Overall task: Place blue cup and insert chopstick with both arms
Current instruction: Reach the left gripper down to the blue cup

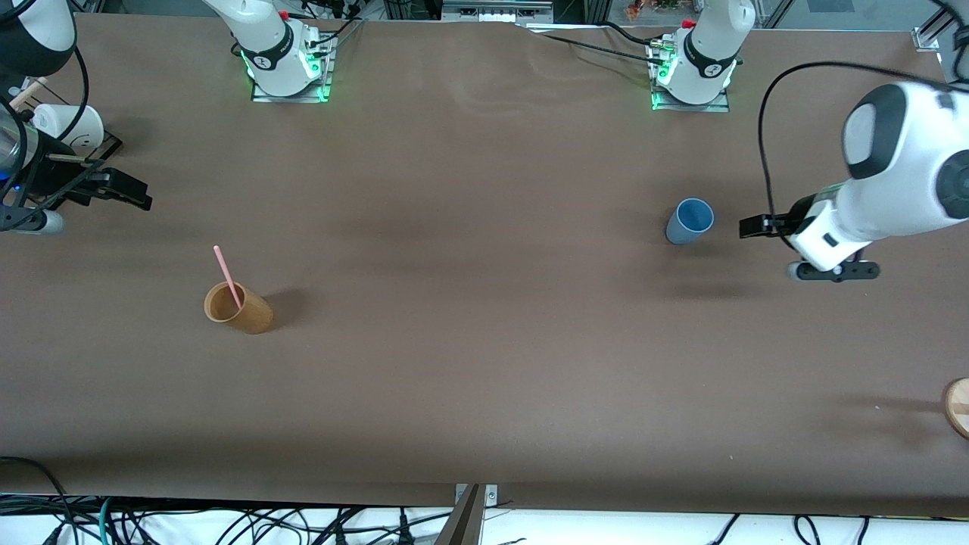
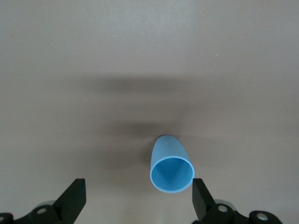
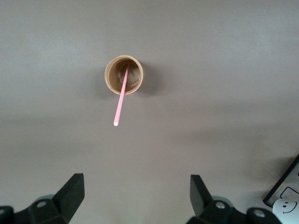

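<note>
The blue cup (image 1: pixel 690 220) stands upright on the table toward the left arm's end. My left gripper (image 1: pixel 757 225) hovers beside it, open and empty. In the left wrist view the blue cup (image 2: pixel 171 165) sits just ahead of the left gripper (image 2: pixel 138 198), close to one finger (image 2: pixel 201 198). The pink chopstick (image 1: pixel 227 276) leans inside a tan cup (image 1: pixel 239 309) toward the right arm's end. My right gripper (image 1: pixel 135 193) hangs open and empty above the table there. The right wrist view has the chopstick (image 3: pixel 120 100) and tan cup (image 3: pixel 124 74) well ahead of the right gripper (image 3: pixel 136 193).
A white cup with a smiley face (image 1: pixel 72 125) sits on a black rack at the right arm's end, its corner showing in the right wrist view (image 3: pixel 285 205). A round wooden piece (image 1: pixel 958 407) lies at the table's edge by the left arm's end. The brown table (image 1: pixel 484 378) spreads between the cups.
</note>
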